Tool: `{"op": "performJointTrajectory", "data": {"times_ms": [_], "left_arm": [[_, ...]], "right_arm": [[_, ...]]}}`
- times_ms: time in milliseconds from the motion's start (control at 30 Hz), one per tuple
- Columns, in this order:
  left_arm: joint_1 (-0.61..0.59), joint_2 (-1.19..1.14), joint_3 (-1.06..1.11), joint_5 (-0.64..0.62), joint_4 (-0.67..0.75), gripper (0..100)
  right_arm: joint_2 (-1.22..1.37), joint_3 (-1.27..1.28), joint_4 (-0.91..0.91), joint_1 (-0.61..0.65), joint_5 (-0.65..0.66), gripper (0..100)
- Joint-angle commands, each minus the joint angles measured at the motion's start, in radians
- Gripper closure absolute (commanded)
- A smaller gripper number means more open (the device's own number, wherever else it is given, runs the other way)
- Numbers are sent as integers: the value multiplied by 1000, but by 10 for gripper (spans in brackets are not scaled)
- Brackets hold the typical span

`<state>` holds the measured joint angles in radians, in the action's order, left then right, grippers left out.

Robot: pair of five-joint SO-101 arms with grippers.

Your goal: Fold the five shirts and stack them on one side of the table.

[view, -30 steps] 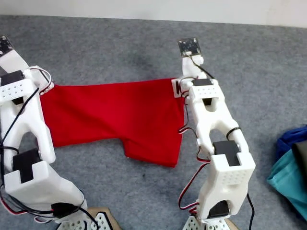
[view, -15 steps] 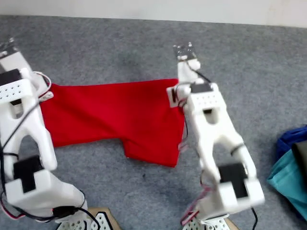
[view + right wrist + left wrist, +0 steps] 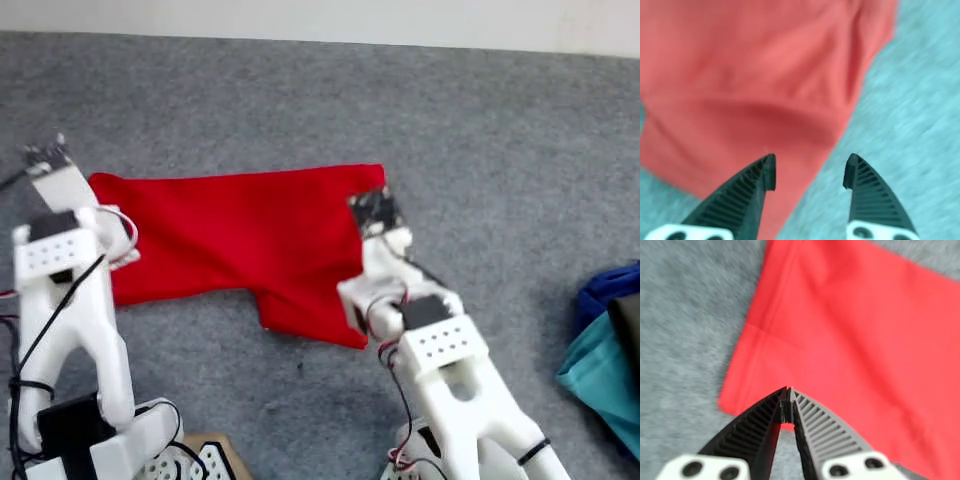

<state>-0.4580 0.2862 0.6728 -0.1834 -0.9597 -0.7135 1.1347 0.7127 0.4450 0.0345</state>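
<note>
Red shirt (image 3: 230, 235) lies, seemingly only part-folded, beneath the left gripper (image 3: 788, 391) with fingers pressed together and the right gripper (image 3: 811, 161) spread wide, a blue-and-teal shirt heap (image 3: 608, 345) waiting well aside.

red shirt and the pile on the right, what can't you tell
Red shirt: right side partly hidden under an arm, high view.
Blue and teal cloths: cut off by the high view's right edge, count unclear.
Left gripper: shut at the shirt's edge, left wrist view; pinching cloth or not, unclear.
</note>
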Motion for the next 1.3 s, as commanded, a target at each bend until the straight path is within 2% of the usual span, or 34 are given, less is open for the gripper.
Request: {"op": "performJointTrajectory", "data": {"times_ms": [0, 133, 300, 400, 467, 633, 767, 900, 1067, 1267], "left_arm": [[30, 42, 58, -58, 101, 992], [41, 42, 65, -100, 118, 973], [45, 42, 88, -160, 118, 844], [51, 42, 93, -163, 118, 798], [51, 42, 93, -163, 118, 797], [50, 42, 113, -163, 155, 796], [48, 42, 154, -163, 232, 796], [48, 42, 154, -163, 235, 796], [50, 42, 156, -163, 236, 796], [48, 42, 156, -163, 236, 796]], "right_arm": [[-42, 15, -16, 67, -81, 771], [-42, 16, 27, 74, -146, 771], [-51, 21, 97, 74, -173, 771], [-51, 22, 131, 97, -173, 771], [-51, 24, 154, 130, -161, 771], [-73, 81, 176, 159, -37, 771], [-197, 151, 183, 159, 14, 771], [-354, 239, 205, 154, 64, 771], [-470, 323, 183, 159, 72, 771], [-383, 320, 154, 188, 66, 771]]}}
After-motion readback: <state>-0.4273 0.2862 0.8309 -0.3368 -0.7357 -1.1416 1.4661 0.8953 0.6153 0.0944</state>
